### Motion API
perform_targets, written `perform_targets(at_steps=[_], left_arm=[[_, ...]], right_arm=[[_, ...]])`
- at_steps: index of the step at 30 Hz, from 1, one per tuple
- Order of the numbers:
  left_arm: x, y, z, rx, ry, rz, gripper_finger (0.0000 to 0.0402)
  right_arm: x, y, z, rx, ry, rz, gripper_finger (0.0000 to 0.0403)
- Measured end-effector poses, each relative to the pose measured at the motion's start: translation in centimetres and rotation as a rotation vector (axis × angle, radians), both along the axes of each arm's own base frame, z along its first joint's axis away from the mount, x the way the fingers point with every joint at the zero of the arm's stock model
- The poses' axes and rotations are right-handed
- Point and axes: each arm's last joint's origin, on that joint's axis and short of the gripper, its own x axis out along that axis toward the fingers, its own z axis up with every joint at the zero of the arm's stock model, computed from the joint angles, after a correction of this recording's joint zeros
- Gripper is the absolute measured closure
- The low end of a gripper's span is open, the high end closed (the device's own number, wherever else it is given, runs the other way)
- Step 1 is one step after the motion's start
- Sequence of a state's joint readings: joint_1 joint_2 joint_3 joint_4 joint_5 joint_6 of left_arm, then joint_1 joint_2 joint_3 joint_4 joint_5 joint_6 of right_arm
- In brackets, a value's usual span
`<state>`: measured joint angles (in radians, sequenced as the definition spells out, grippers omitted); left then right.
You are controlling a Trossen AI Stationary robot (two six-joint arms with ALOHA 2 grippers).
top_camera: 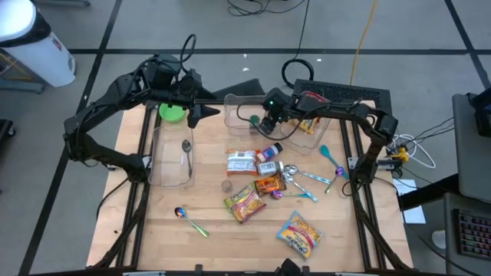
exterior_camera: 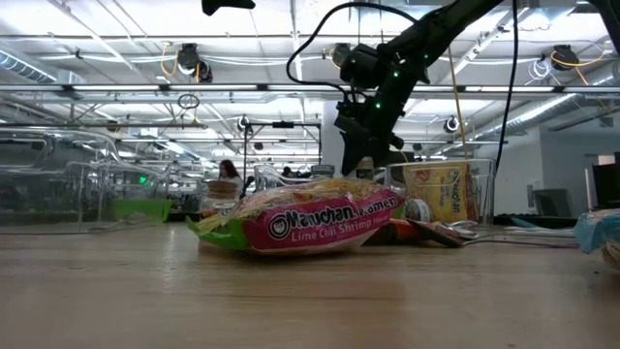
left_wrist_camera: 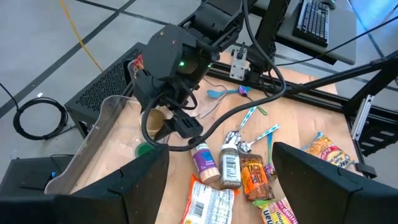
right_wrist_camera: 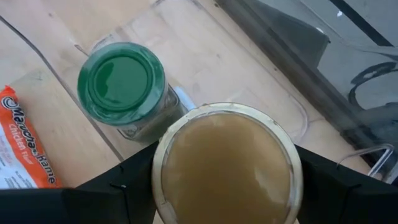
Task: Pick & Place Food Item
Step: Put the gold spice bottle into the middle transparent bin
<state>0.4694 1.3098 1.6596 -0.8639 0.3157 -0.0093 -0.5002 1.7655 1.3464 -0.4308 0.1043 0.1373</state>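
Observation:
My right gripper (top_camera: 265, 126) is shut on a round jar with a tan lid (right_wrist_camera: 227, 162). It holds the jar over the clear bin (top_camera: 239, 103) at the table's far middle. A green-lidded jar (right_wrist_camera: 124, 84) stands on that bin's floor beside it. My left gripper (top_camera: 201, 115) hangs open above the table's far left, pointing toward the right gripper (left_wrist_camera: 168, 121), with nothing between its fingers. Ramen packets (top_camera: 244, 203), a white and orange packet (top_camera: 242, 161) and two small spice jars (left_wrist_camera: 214, 165) lie on the wood at the middle. My right gripper has the tan-lidded jar between its two fingers (right_wrist_camera: 134, 180), one on each side of the round wall just under the lid's rim (right_wrist_camera: 163, 163). The fingers slant down from the table's right. The lid faces up, and it hides the jar's underside.
A second clear bin (top_camera: 316, 132) with a yellow packet stands at the far right. A third clear bin (top_camera: 173, 157), with a spoon in it, is at the left, and a green bowl (top_camera: 173, 113) sits behind it. Spoons (top_camera: 192, 222) lie on the wood; another ramen packet (top_camera: 299, 234) lies near the front.

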Motion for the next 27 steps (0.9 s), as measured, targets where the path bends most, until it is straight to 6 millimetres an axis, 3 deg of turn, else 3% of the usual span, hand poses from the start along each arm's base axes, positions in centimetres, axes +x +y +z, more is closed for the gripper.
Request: perform_targets(at_steps=[12, 20, 27], left_arm=[[0.0, 0.0, 0.0, 0.001, 0.0, 0.001, 0.0107], [0.0, 0.0, 0.0, 0.001, 0.0, 0.001, 0.0108], [0.0, 0.0, 0.0, 0.001, 0.0, 0.001, 0.0108]], right_arm=[[0.3, 0.2, 0.0, -0.007, -0.008, 0.01, 0.0136], [-0.1, 0.6, -1.7, 0.015, -0.015, -0.014, 0.0136], [-0.2, 0.6, -1.9, 0.017, -0.019, -0.016, 0.0136]])
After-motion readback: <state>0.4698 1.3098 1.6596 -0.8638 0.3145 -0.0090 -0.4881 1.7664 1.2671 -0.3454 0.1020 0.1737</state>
